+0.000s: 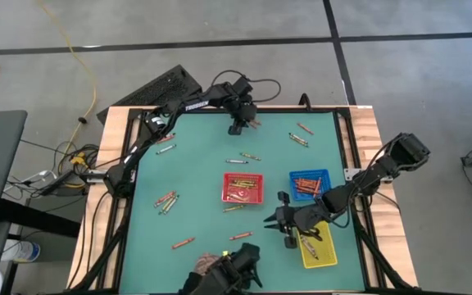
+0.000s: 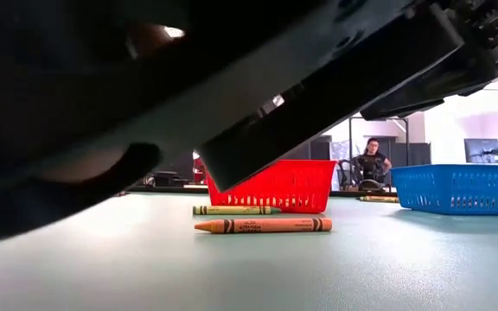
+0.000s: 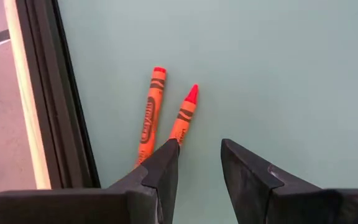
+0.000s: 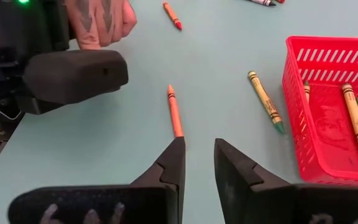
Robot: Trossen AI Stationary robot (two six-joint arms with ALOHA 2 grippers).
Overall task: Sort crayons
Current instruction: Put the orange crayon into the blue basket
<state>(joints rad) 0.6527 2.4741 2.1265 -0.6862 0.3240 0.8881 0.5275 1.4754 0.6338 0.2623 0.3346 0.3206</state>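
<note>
- Red tray (image 1: 243,188) at mat centre, holding several crayons (image 1: 242,194), olive and yellowish by the right wrist view.
- Blue tray (image 1: 310,184) just right of it, orange crayons inside; yellow tray (image 1: 317,249) nearer the front, at least one crayon.
- Three trays; roughly a dozen loose crayons scattered on the green mat (image 1: 203,156).
- Left gripper (image 1: 237,128) at the far edge, fingers parted, empty, two orange crayons (image 3: 166,118) just ahead.
- Right gripper (image 1: 278,219) low between red and yellow trays, fingers slightly apart, empty, an orange crayon (image 4: 175,112) before it.
- A person's hand (image 4: 101,22) at the mat's front edge.

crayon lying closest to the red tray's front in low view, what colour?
Olive-green crayon, lying just before the red tray; the low view shows it best.
</note>
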